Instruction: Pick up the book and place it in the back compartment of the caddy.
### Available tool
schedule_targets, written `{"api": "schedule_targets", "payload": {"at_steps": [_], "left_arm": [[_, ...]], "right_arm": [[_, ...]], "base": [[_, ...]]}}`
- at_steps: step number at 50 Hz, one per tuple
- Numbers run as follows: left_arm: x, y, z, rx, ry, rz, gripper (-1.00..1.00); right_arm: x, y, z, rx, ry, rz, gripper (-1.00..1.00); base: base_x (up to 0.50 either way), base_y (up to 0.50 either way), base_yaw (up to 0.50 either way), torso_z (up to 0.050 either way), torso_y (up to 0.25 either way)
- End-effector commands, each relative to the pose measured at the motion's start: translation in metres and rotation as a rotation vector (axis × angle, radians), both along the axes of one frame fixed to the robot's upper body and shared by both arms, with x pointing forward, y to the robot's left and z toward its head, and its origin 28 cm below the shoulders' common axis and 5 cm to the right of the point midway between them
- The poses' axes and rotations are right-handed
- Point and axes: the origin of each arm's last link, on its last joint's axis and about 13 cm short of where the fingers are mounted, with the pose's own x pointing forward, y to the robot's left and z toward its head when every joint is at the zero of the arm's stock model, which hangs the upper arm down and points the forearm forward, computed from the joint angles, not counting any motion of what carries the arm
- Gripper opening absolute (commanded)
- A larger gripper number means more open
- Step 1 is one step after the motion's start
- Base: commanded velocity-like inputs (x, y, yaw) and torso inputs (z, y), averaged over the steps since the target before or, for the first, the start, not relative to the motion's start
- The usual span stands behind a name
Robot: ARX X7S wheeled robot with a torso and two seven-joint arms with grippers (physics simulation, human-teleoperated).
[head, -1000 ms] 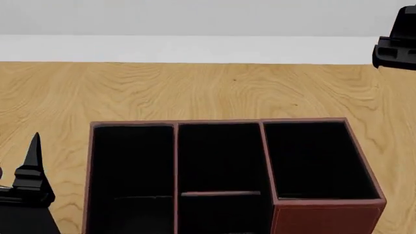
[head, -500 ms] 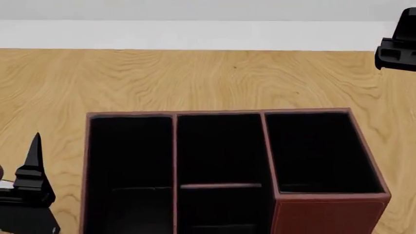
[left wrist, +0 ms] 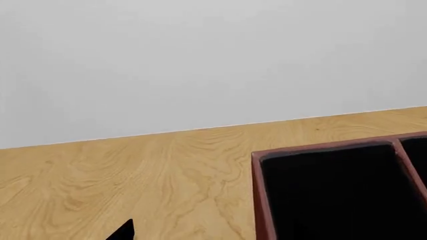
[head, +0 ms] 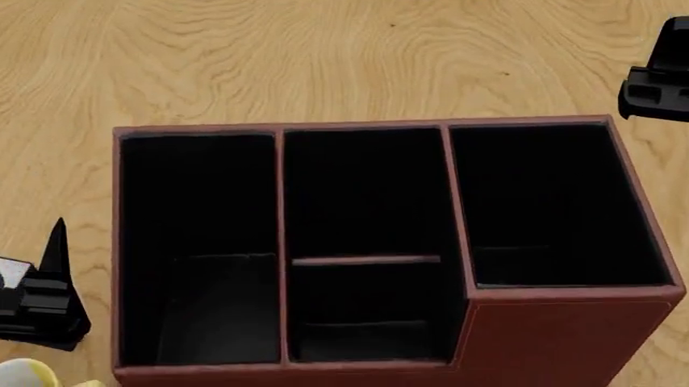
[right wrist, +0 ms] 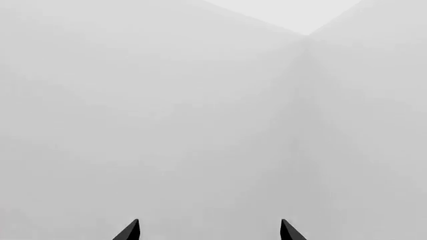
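1. Right gripper (right wrist: 208, 231) first: in its wrist view two dark fingertips stand well apart with nothing between them, so the jaws are wide and empty; they face only a pale wall; in the head view its black body sits at the right edge, above the caddy's (head: 538, 339) far right corner.
2. Left gripper (head: 43, 298): low at the left edge of the head view, just beside the caddy's left wall; one pointed fingertip shows, and only one tip in its own wrist view, so I cannot tell whether those jaws are wide or narrow; nothing is seen held.
3. The book is at the left edge of the head view, partly hidden behind the left gripper.
4. The back compartment (head: 366, 297), the small cell behind the thin divider bar, shows only black lining.
5. Progress, as I judge it: nothing done yet; grasping, carrying and placing all remain.
6. The count: one caddy, four cells; two grippers; one wooden worktop (head: 269, 56); a sliver of a white-and-yellow mug (head: 32, 375) at the bottom left corner; one book.
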Motion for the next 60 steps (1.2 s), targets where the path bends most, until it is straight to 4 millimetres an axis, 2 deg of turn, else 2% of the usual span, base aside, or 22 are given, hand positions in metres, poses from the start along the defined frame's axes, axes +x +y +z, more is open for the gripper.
{"api": "schedule_targets", "payload": {"at_steps": [1,9,18,28,39,40,45,60], "left_arm": [[0.000,0.000,0.003,-0.008,-0.015,0.006,1.00],[-0.002,0.000,0.008,0.005,-0.020,-0.003,1.00],[-0.008,0.002,0.021,0.052,0.004,-0.042,1.00],[-0.026,0.016,0.044,0.154,0.077,-0.046,1.00],[-0.036,0.028,0.067,0.255,0.168,-0.074,1.00],[-0.038,0.033,0.073,0.317,0.197,-0.064,1.00],[-0.046,0.040,0.086,0.367,0.235,-0.081,1.00],[-0.066,0.052,0.111,0.537,0.327,-0.069,1.00]], "right_arm": [[0.000,0.000,-0.001,0.000,0.000,-0.002,1.00],[0.000,-0.001,0.000,0.002,-0.001,0.001,1.00],[-0.001,-0.001,0.000,0.003,-0.002,0.001,1.00],[0.001,-0.002,-0.002,0.004,0.002,0.005,1.00],[0.002,-0.002,-0.003,0.002,0.005,0.006,1.00],[0.002,-0.002,-0.004,0.001,0.007,0.007,1.00],[0.003,-0.001,-0.005,0.001,0.009,0.010,1.00],[0.000,0.001,0.000,-0.008,0.004,0.014,1.00]], "base": [[0.00,0.00,0.00,0.000,0.000],[0.00,0.00,0.00,0.000,0.000],[0.00,0.00,0.00,0.000,0.000],[0.00,0.00,0.00,0.000,0.000],[0.00,0.00,0.00,0.000,0.000],[0.00,0.00,0.00,0.000,0.000],[0.00,0.00,0.00,0.000,0.000],[0.00,0.00,0.00,0.000,0.000]]}}
